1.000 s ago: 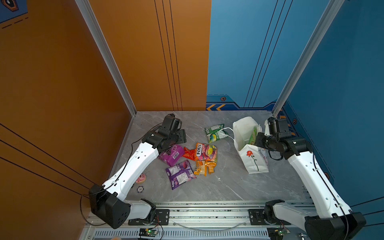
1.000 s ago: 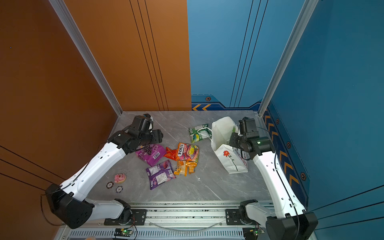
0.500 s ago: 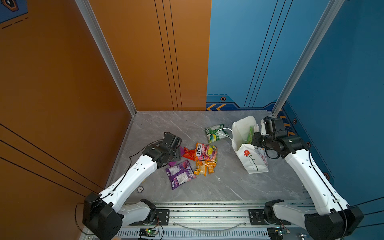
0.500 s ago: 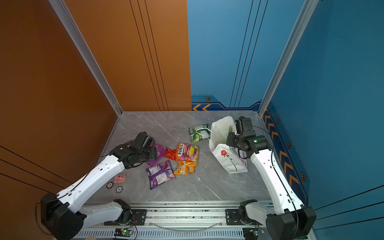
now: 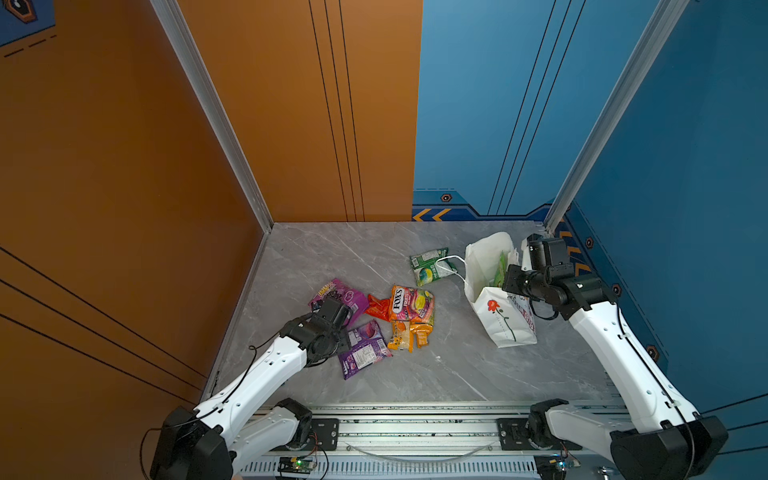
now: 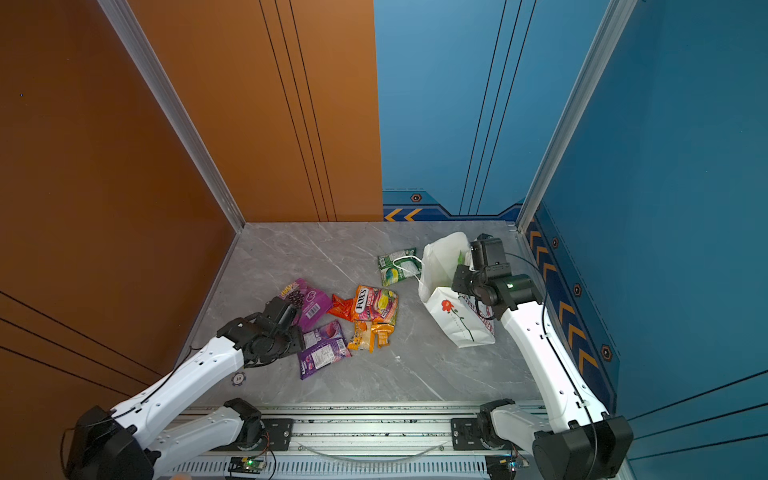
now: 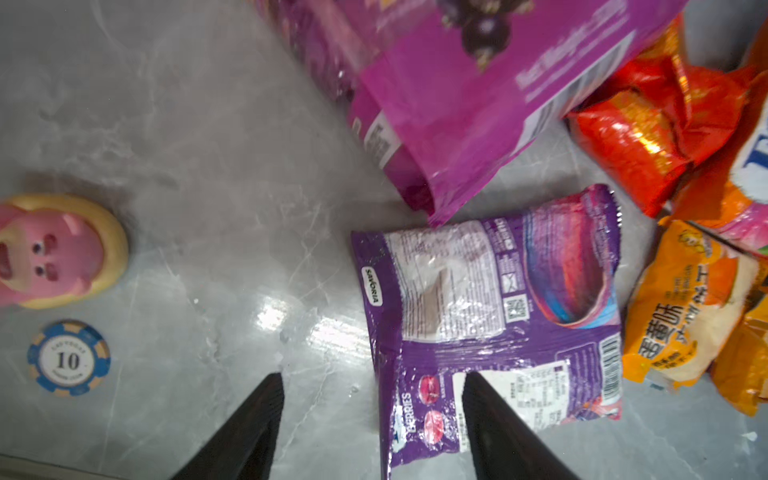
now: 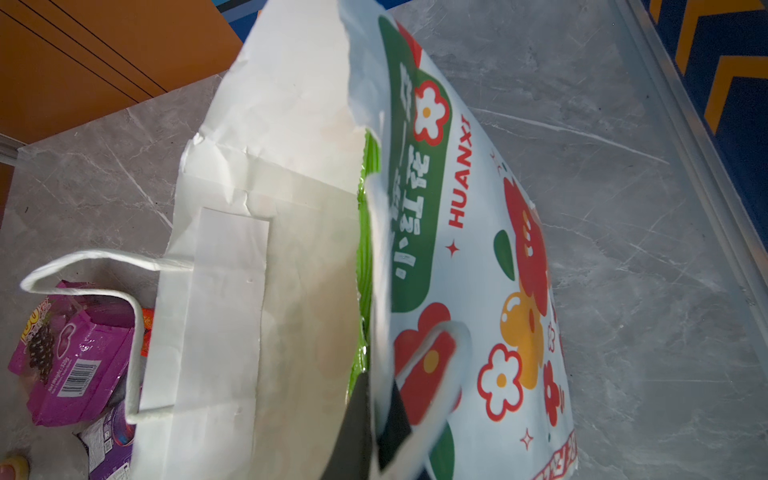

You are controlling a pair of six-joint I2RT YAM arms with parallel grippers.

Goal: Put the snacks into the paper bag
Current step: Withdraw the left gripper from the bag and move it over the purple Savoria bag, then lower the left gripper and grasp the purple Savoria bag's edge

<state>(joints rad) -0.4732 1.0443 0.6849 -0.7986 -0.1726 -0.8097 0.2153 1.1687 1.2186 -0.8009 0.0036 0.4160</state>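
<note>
With the right claw [image 8: 376, 419] clenched on the rim of the paper bag [image 5: 500, 328], the released left claw [image 7: 372, 378] straddles one edge of the purple packet [image 7: 490, 316], well apart from that bag, so closing might skid it away.

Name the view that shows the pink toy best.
Left wrist view: the pink toy shows nearly whole and sharp. Both top views hide it behind the left arm; the right wrist view catches only a sliver.
</note>
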